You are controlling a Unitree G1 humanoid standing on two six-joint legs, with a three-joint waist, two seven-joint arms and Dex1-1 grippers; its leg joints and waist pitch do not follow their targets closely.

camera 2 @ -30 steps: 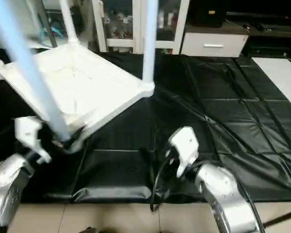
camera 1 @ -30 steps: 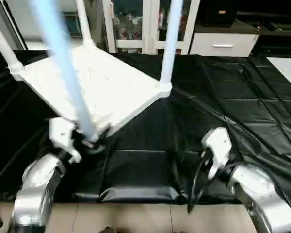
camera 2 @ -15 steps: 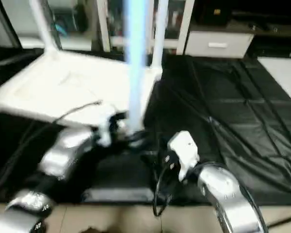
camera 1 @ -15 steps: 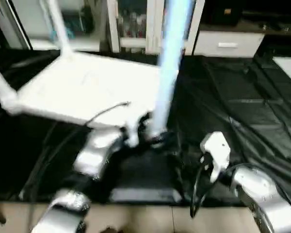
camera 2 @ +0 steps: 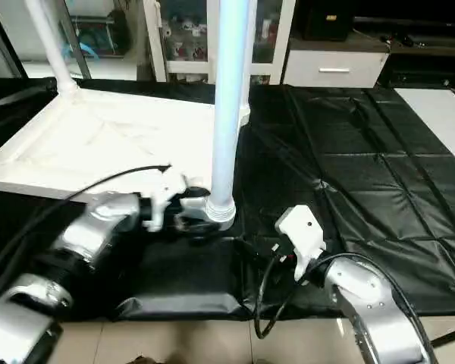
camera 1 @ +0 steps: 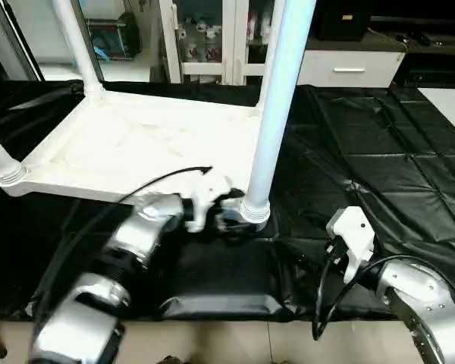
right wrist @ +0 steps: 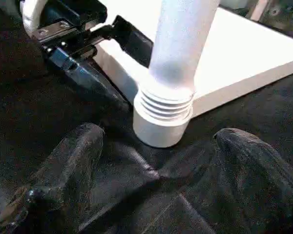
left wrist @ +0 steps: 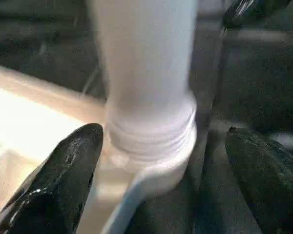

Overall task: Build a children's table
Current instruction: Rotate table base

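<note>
Change since a second ago: the children's table [camera 1: 148,144] sits squarer, turned so its near corner socket [camera 1: 254,214] lies at centre frame; the left gripper [camera 1: 226,216] has travelled with it from lower left to centre.

Item, children's table: upside down on the black-covered counter [camera 1: 379,144], upper left to centre of frame. Near leg [camera 1: 280,98] upright in the socket; further legs at upper left [camera 1: 74,42] and left edge [camera 1: 0,161].

Item, left gripper: fingers [left wrist: 63,170] spread either side of the socket base, apparently not clamped on it.

Item, right gripper [right wrist: 158,168]: lower right of the head views; fingers [right wrist: 71,161] apart, holding nothing, pointed at the same socket.

Step, judged: leg fitting near done; seating check on the near leg. Next move likely calls for gripping the leg and pressing or twisting it home.
</note>
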